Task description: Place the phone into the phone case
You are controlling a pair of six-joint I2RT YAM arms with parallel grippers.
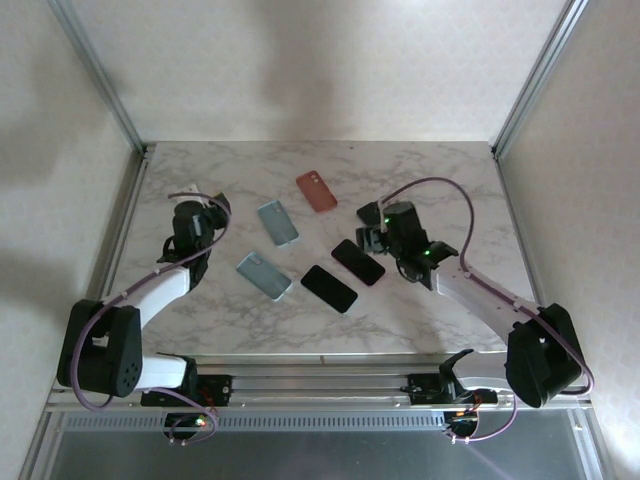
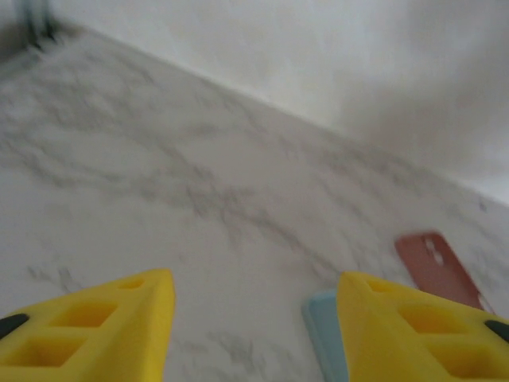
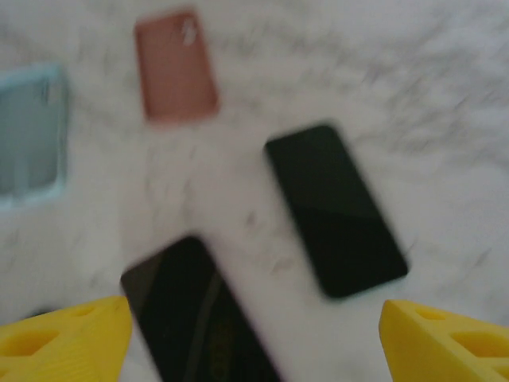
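right gripper hangs open and empty; a crooked pinch could skid the flat glossy black phone mid-frame into its lower-left twin

The top view is sharp and evenly lit by soft, diffuse light: the marble table reads bright without glare, and the arms cast only faint shadows on it. A grey shadow lies across the left wall, and there is a dimmer patch on the back wall. Both wrist views are blurred, perhaps by motion. In the left one the red case has smeared edges; in the right one the nearer dark phone carries a pale sheen.
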